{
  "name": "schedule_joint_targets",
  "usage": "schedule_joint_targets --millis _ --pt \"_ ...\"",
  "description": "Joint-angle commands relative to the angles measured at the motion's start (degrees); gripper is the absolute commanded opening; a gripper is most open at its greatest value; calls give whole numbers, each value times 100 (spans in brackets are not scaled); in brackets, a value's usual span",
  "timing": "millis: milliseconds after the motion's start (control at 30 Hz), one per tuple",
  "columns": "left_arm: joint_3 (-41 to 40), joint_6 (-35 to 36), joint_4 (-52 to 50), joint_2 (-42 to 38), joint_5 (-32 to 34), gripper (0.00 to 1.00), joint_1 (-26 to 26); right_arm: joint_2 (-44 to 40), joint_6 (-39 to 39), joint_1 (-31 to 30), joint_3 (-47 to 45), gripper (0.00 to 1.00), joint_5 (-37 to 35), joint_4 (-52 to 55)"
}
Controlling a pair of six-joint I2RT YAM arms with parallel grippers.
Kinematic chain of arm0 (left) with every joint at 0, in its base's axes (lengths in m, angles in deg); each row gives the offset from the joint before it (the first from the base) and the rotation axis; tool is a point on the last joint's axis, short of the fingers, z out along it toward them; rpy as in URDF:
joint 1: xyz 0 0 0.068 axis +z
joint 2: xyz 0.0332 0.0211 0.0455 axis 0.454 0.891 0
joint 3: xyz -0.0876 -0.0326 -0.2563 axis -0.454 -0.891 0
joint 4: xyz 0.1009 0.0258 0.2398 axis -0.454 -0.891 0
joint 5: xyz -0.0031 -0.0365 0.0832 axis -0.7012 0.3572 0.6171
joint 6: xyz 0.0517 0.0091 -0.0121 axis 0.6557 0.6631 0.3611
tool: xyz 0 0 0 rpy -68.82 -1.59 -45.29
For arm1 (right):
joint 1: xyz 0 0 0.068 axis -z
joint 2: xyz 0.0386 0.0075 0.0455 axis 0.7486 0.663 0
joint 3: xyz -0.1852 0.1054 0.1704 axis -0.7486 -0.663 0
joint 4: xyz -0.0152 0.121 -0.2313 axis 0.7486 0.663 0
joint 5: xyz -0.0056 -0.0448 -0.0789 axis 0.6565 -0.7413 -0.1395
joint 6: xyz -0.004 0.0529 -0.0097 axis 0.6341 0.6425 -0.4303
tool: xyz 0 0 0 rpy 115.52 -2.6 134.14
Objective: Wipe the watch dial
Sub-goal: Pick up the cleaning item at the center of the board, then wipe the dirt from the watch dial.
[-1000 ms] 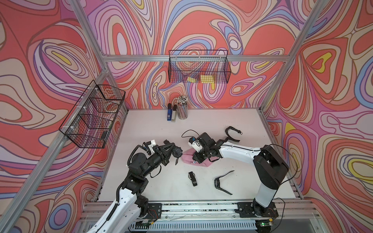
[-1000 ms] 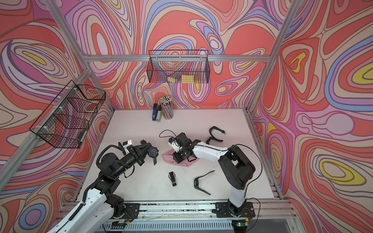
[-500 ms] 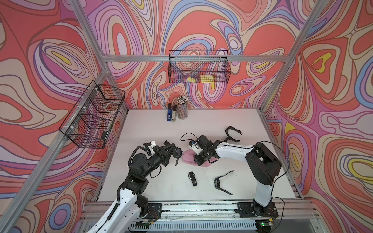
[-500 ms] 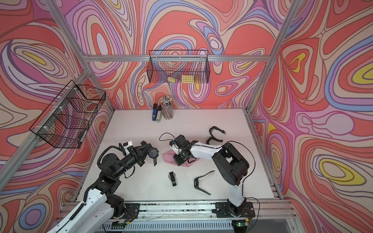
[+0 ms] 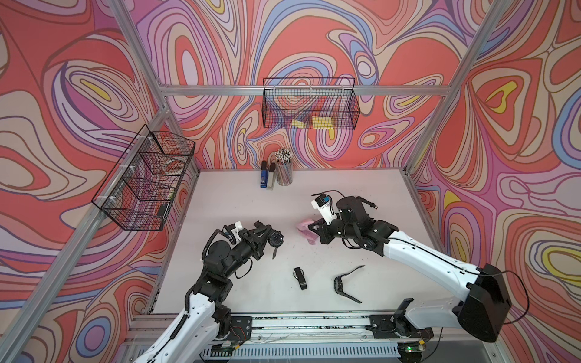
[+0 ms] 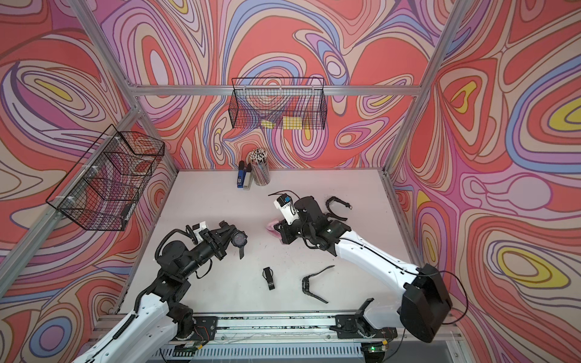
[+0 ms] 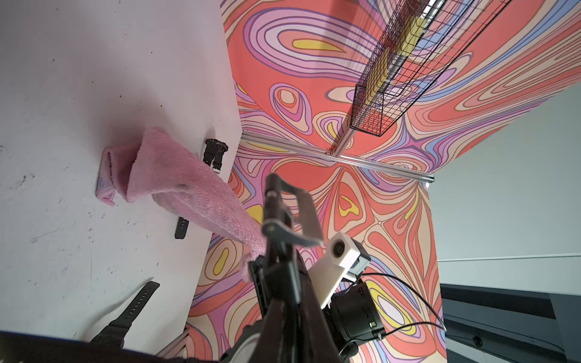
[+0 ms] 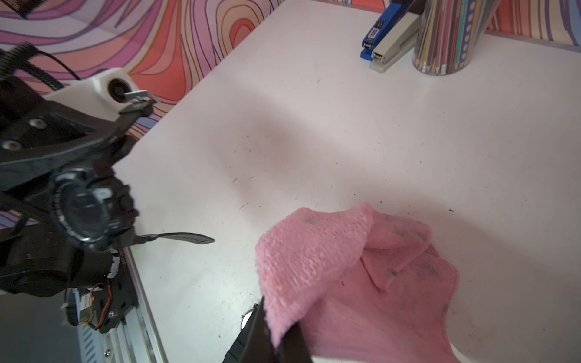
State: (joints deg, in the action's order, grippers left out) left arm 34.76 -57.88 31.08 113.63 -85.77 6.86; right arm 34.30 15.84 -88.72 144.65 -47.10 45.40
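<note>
Right gripper (image 5: 318,232) clenched on pink cloth (image 5: 304,227); left gripper (image 5: 266,236) clamping watch (image 5: 276,239).

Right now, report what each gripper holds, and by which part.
Left gripper: black watch, gripped by its strap beside the case, it seems. Right gripper: pink cloth, pinched at one edge.

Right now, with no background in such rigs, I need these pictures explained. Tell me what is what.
Two robot arms stand at a white table. Two pictures look down from overhead; the other two come from cameras on each arm's wrist. The left end effector is shut on a black watch, its dial turned toward the other arm. The right end effector pinches a pink cloth for wiping it. On the table lie three more watches, two staplers and a cup of pencils.
</note>
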Motion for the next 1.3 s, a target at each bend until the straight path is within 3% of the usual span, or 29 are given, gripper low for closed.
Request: schedule_joint_targets --millis 0,100,367,533,867,1267 --pt "295 346 271 -20 -55 0 41 -241 448 -5 -265 0 448 -503" --pt "480 603 334 159 -215 0 40 -433 697 -59 -365 0 636 -935" --pt "628 723 1124 819 -451 0 32 -373 791 -682 -203 0 180 -1613" --pt "870 1087 813 809 -442 0 35 -242 794 -1046 -17 0 -48 -1835" --pt "822 1025 1130 861 -411 0 -160 662 749 -1376 538 0 -197 -2050" --pt "690 978 1124 437 -342 0 -165 1036 705 -1378 835 0 -1284 -1623"
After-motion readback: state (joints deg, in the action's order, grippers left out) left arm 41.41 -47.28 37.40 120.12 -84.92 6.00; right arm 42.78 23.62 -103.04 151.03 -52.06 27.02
